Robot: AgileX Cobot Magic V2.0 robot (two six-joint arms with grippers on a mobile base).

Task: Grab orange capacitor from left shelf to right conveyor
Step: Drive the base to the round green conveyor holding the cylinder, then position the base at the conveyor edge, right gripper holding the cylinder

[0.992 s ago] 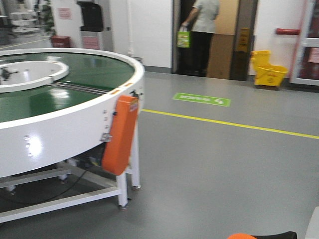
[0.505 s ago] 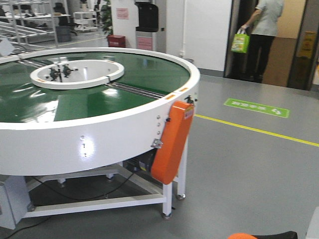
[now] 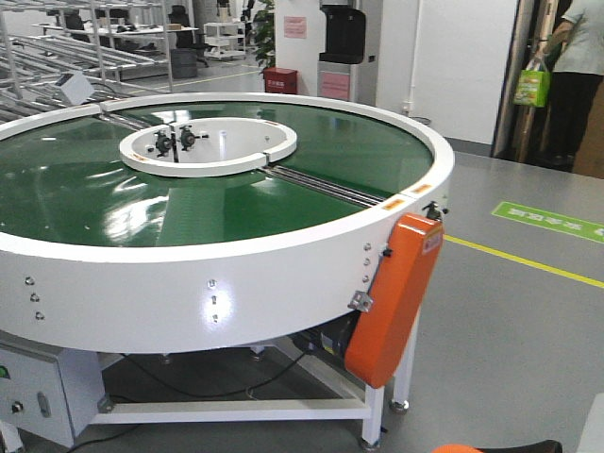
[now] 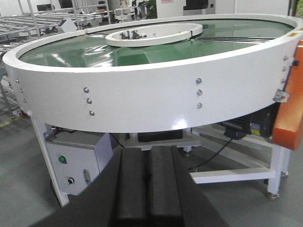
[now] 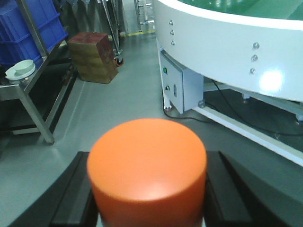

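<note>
The right fingers (image 5: 227, 194) clamp the capacitor (image 5: 147, 165) from both sides, its flat top facing the wrist camera. The conveyor (image 5: 227, 42) lies ahead and to their right, apparently higher, so a lift and reach looks due. The left fingers (image 4: 135, 189) are pressed together, empty. The front view shows the belt (image 3: 94, 198); the right wrist view shows the capacitor up close, with the floor and the conveyor's side beyond.
</note>
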